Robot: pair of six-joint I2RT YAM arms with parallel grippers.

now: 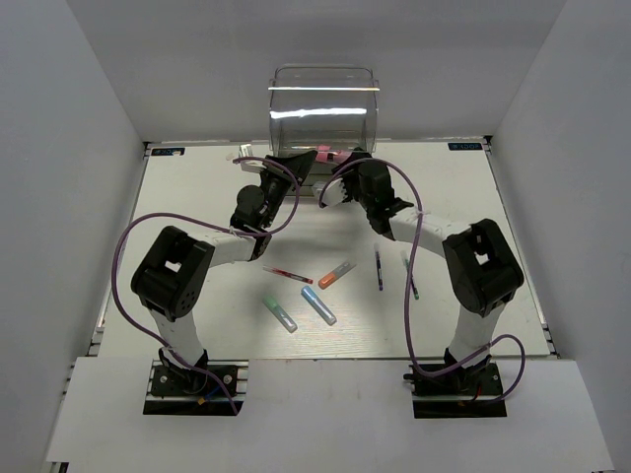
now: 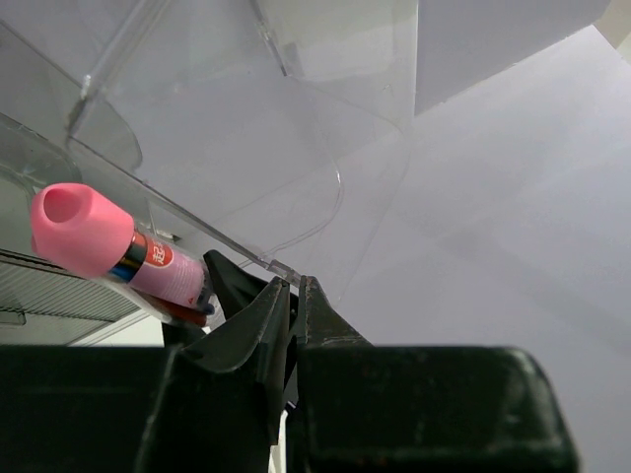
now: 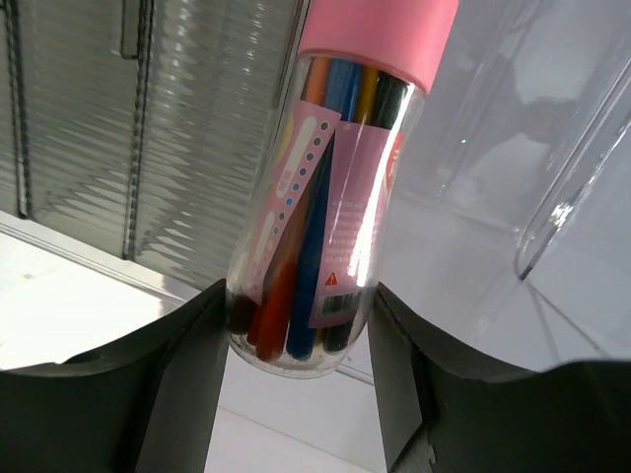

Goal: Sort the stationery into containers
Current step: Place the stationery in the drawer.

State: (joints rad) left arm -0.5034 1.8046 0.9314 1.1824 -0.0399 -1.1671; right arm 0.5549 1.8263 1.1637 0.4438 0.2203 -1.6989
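Grey walls box in a white table [image 1: 197,197], and the action sits at its far edge. The fat clear tube of markers with a pink cap [image 3: 325,227] is off the surface, clamped low on its barrel between the jaws of the right gripper [image 3: 301,305]. Its long axis runs straight away from the wrist, cap leading toward the ribbed front of the tall clear plastic cabinet [image 1: 323,108].

Just beside it, on its left, the left gripper [image 2: 294,296] is closed to a slit. The thin lip of a clear plastic drawer [image 2: 232,246] meets its tips and seems pinched there, as if held out. Whether the cap is already over that drawer I cannot tell.

Both arms stretch forward and inward, wrists nearly meeting at the cabinet. The right one is placed to make the drop.

Short markers and thin pens [image 1: 317,305] lie well back, mid-table.
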